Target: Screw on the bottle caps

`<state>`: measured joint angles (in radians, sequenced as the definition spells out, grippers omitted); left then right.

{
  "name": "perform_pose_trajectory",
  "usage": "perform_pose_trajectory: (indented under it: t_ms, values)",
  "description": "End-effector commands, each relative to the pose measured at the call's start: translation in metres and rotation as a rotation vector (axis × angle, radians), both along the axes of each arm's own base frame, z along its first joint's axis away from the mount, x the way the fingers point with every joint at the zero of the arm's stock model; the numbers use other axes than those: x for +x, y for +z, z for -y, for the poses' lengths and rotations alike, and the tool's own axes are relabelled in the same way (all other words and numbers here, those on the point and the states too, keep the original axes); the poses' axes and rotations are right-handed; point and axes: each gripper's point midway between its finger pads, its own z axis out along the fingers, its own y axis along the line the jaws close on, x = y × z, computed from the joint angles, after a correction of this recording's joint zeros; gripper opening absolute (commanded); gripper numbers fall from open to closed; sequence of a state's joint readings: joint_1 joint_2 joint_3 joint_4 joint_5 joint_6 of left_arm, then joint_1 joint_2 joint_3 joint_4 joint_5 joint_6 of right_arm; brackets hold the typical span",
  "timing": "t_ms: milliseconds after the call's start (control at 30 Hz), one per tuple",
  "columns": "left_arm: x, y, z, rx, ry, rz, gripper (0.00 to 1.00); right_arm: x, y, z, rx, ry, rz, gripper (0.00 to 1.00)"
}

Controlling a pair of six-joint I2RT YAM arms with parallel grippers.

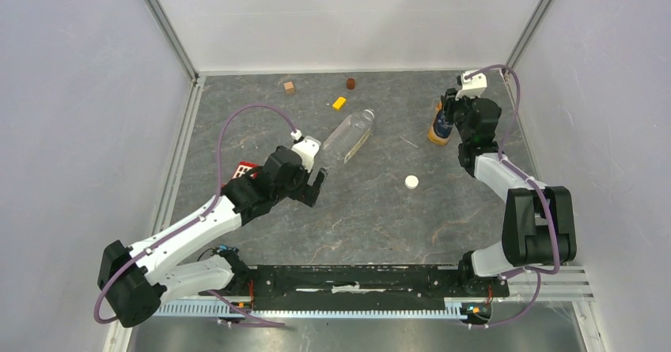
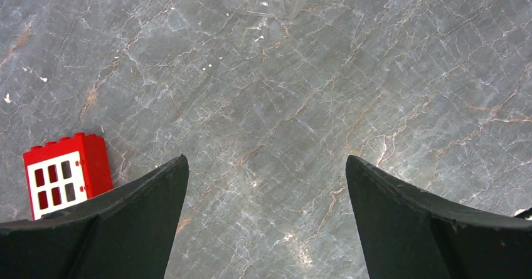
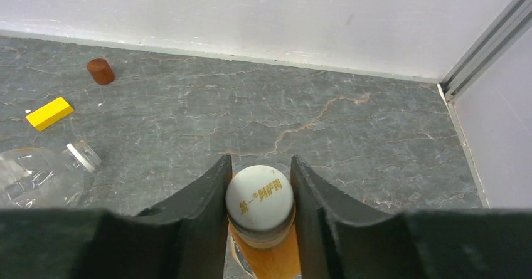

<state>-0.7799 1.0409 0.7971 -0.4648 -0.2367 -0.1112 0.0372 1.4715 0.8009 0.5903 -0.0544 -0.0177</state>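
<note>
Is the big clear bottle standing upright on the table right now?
No, the clear bottle lies flat on its side on the table in the top view.

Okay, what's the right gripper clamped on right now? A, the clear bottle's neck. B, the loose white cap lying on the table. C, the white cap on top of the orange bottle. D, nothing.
C: in the right wrist view the right gripper has its jaws pressed against both sides of the white cap atop the orange bottle.
</note>
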Motion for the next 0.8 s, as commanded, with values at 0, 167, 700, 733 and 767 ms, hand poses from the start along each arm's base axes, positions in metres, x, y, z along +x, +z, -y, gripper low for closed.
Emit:
perform_pose_trajectory:
  t_ms: [0, 167, 700, 733, 767]
  values:
    - [0.007, 0.003, 0.001, -0.001, 0.009, 0.032, 1.00, -0.003, 0.010, -0.003, -0.012, 0.020, 0.033, 0.47]
    - [0.007, 0.000, 0.001, 0.000, 0.006, 0.026, 1.00, -0.003, 0.012, -0.003, -0.012, 0.021, 0.036, 0.63]
    - [0.004, -0.006, -0.001, 0.010, -0.001, 0.017, 1.00, -0.004, 0.021, 0.007, -0.021, -0.030, 0.049, 0.87]
    - [0.004, -0.006, -0.001, 0.011, -0.002, 0.017, 1.00, -0.004, 0.020, 0.007, -0.021, -0.032, 0.047, 0.87]
    - [0.004, -0.006, -0.001, 0.013, -0.001, 0.018, 1.00, -0.004, 0.021, 0.007, -0.021, -0.032, 0.048, 0.87]
